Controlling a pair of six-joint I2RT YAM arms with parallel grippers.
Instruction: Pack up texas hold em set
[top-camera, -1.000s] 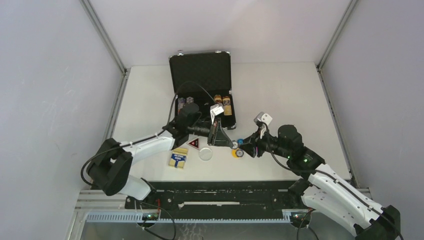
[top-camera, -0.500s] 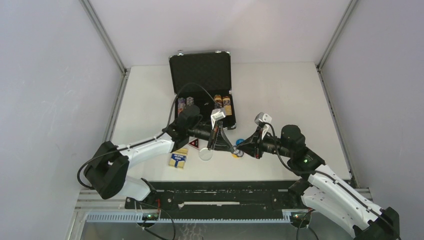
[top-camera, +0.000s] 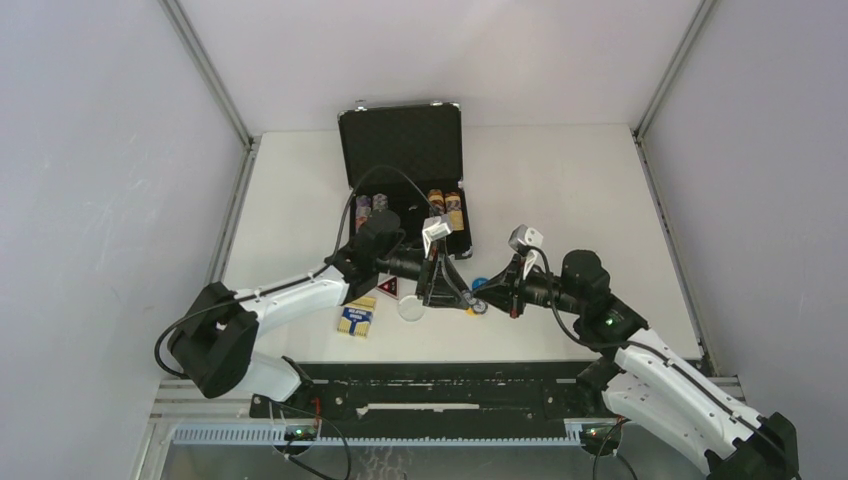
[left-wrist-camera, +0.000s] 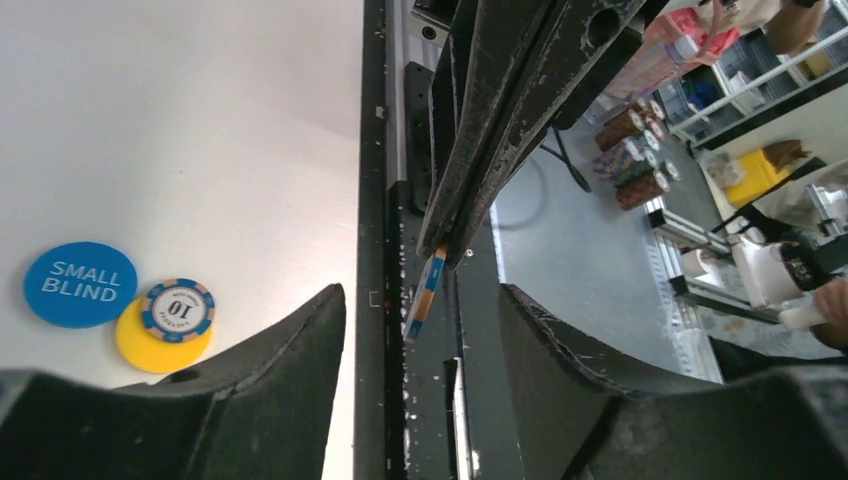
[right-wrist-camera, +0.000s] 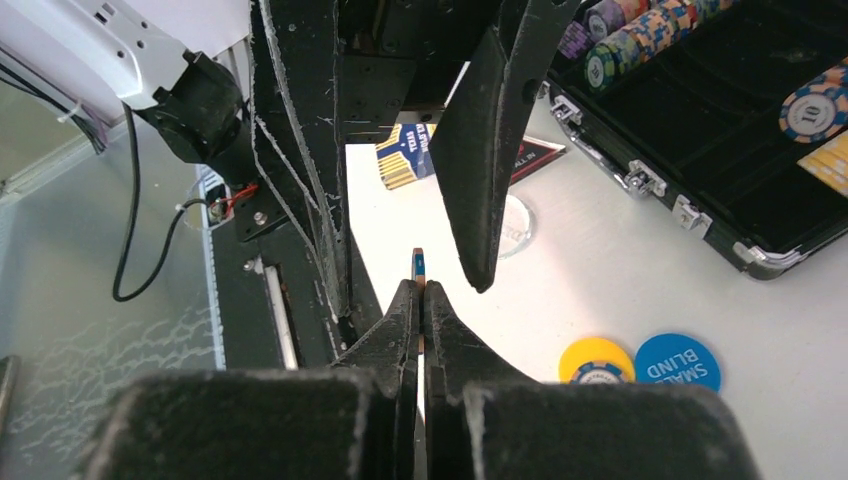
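Observation:
A blue-and-orange poker chip (right-wrist-camera: 417, 262) stands edge-on above the table, and my right gripper (right-wrist-camera: 418, 292) is shut on its right edge. My left gripper (left-wrist-camera: 420, 312) faces it with its jaws open on either side of the same chip (left-wrist-camera: 425, 297), not touching it. From above, the two grippers (top-camera: 452, 292) (top-camera: 482, 297) meet tip to tip just in front of the open black briefcase (top-camera: 404, 150). Rows of chips (top-camera: 446, 206) lie in its tray. On the table another chip (left-wrist-camera: 177, 309) rests on the yellow disc (left-wrist-camera: 140, 348), next to the blue "SMALL BLIND" disc (left-wrist-camera: 80, 284).
The yellow-blue card box (top-camera: 356, 319), the red-black triangular token (top-camera: 388, 287) and the white disc (top-camera: 410, 309) lie under the left arm, near the table's front edge. A black rail (top-camera: 450, 385) runs along that edge.
The two grippers stayed together. My left gripper's jaws opened and let go of the chip, while my right gripper's jaws closed on it.

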